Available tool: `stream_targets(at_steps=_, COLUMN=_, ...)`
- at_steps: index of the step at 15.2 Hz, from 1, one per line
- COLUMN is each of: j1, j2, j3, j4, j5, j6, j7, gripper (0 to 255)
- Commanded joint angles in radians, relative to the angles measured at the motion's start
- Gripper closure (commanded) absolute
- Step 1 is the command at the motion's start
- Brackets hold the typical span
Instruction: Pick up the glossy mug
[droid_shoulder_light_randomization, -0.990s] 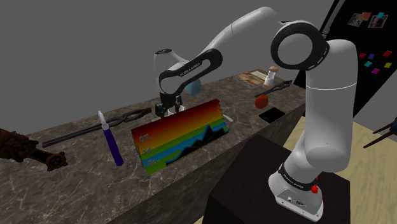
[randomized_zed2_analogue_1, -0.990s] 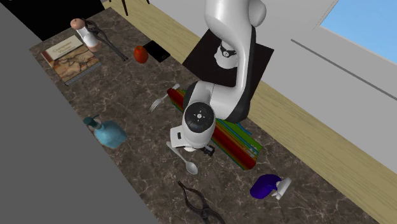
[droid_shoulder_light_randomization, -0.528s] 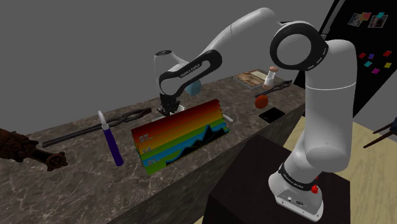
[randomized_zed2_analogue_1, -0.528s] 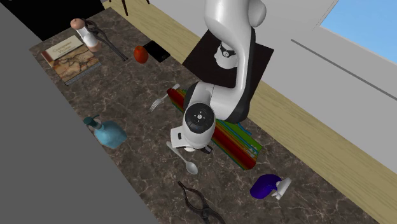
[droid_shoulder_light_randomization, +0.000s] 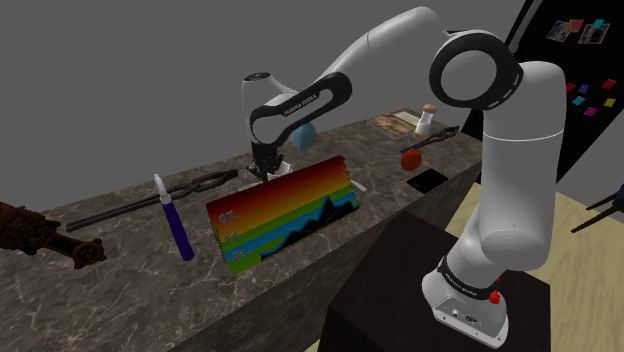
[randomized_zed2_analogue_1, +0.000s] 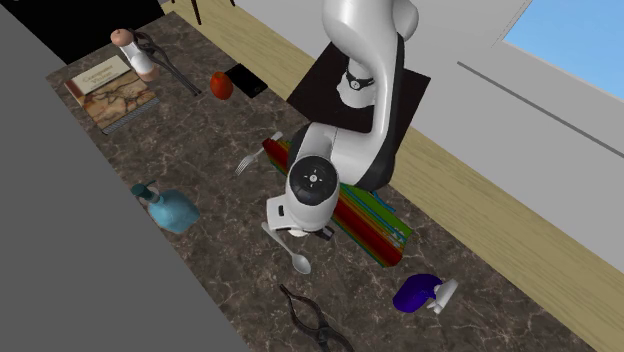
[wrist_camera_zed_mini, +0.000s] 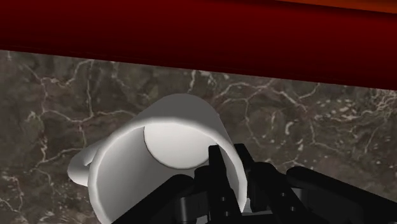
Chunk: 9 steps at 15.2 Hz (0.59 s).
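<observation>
Currently, the gripper (wrist_camera_zed_mini: 230, 158) is closed narrow on the white mug (wrist_camera_zed_mini: 162, 143). 1 finger (wrist_camera_zed_mini: 216, 162) sits inside the opening and the other outside, with the rim wall clasped between the 2. The mug's opening faces the wrist camera, and its handle (wrist_camera_zed_mini: 79, 168) points away from the fingers. Dark marble counter (wrist_camera_zed_mini: 51, 95) lies beneath; contact between mug and counter cannot be determined. At the centre of the shoulder view, a rainbow-striped box (droid_shoulder_light_randomization: 285, 210) stands just beside the gripper, toward the lower right. A spoon (randomized_zed2_analogue_1: 292, 252) lies nearby.
</observation>
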Motion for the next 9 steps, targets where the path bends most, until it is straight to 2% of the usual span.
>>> stream_targets(at_steps=1, j1=0.000, j2=-0.011, j3=0.002, j4=0.013, j5=0.003, j6=-0.024, j7=-0.001, gripper=255)
stream_targets(at_steps=9, j1=-0.002, j2=-0.061, j3=0.006, j4=0.053, j5=0.013, j6=-0.113, j7=-0.011, gripper=255)
